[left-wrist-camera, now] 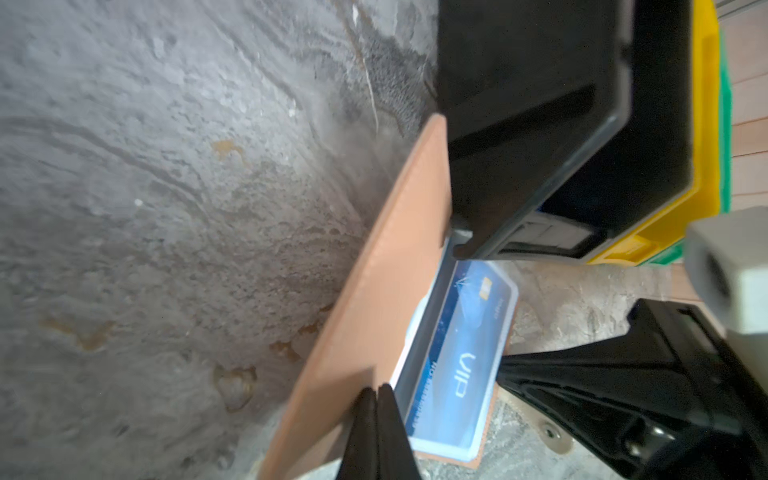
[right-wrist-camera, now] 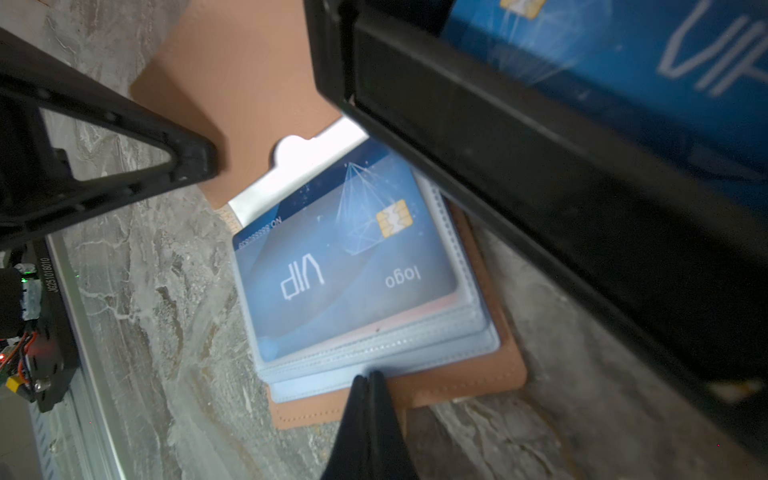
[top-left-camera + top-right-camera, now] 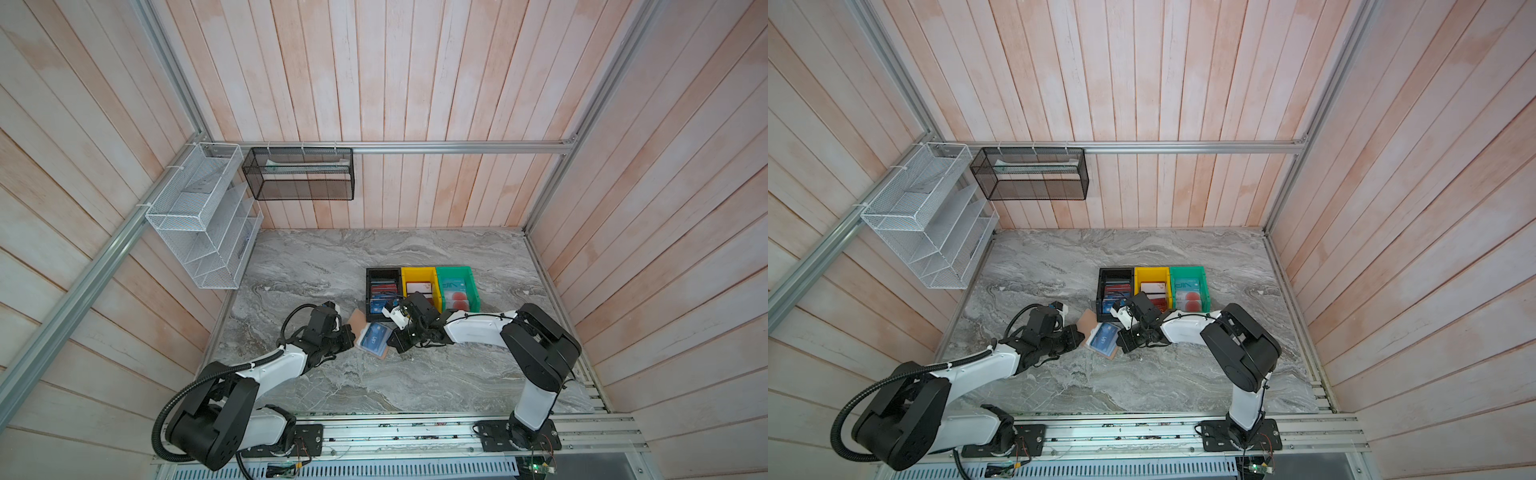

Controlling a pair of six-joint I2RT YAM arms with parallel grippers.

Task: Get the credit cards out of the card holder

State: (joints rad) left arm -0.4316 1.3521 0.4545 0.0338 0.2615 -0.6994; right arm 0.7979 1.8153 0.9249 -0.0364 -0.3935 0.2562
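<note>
**A:** Card holder (image 3: 372,341), position?

**B:** Open on the tabletop (image 3: 415,374), just beside the black bin (image 3: 382,272), at the bin's corner nearest the arm bases. Its tan cover (image 1: 374,291) stands tilted up, with the upper edge touching the bin's outer wall.

**A:** Contents?

**B:** A stack of clear sleeves (image 2: 374,345) lies flat on the lower cover. The top sleeve holds a blue VIP card (image 2: 349,266). Its chip and the word "logo" are legible.

**A:** Left end effector (image 1: 376,390)?

**B:** Fingers pressed together, with the tips at the raised cover's free edge, on the side away from the bin. Cannot tell whether any leather sits between them.

**A:** Right end effector (image 2: 370,378)?

**B:** Fingers pressed together too. The tips are down at the edge of the sleeve stack, just in front of the black bin. Nothing visibly pinched.

**A:** Cards already out?

**B:** Red and blue cards (image 3: 384,289) lie in the black bin. The yellow bin (image 3: 417,272) abuts it and holds pale cards (image 3: 419,287). The green bin (image 3: 455,270), one place further from the black bin, holds a teal VIP card (image 3: 455,286) and red-circle cards (image 3: 458,300).
</note>
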